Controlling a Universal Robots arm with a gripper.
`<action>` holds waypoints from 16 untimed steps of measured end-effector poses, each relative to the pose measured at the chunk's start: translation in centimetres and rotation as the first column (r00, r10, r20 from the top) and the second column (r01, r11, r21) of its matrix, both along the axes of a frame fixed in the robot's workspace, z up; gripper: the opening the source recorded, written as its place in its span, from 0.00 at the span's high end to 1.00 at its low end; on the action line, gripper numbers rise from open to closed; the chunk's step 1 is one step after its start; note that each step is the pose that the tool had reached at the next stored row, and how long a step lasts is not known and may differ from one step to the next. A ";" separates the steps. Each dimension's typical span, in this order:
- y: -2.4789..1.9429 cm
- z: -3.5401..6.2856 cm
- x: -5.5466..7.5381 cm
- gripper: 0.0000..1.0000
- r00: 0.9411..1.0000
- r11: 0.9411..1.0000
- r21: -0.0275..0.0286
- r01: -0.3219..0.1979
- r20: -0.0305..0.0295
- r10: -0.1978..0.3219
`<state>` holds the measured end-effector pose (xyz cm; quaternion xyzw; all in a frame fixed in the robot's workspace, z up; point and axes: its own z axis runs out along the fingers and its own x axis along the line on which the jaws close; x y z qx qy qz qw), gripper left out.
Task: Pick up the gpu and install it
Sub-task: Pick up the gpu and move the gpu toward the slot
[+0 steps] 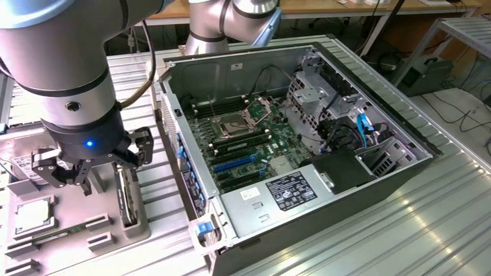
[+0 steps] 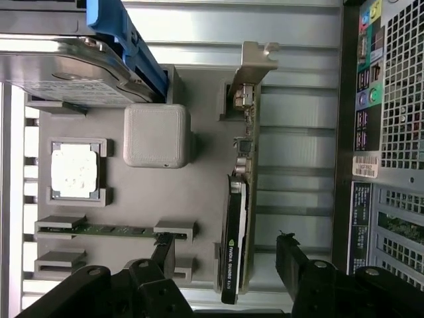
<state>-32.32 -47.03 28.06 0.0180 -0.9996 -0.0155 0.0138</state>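
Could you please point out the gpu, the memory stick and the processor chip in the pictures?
gpu point(image 2: 234, 222): wrist view, on its dark heatsink block.
memory stick point(image 2: 119, 230): wrist view, middle of its green edge.
processor chip point(image 2: 74, 170): wrist view, centre of its silver lid.
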 end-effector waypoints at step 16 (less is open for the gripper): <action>1.08 -1.17 0.0 0.28 1.000 1.000 -0.005 -0.002 0.028 0.003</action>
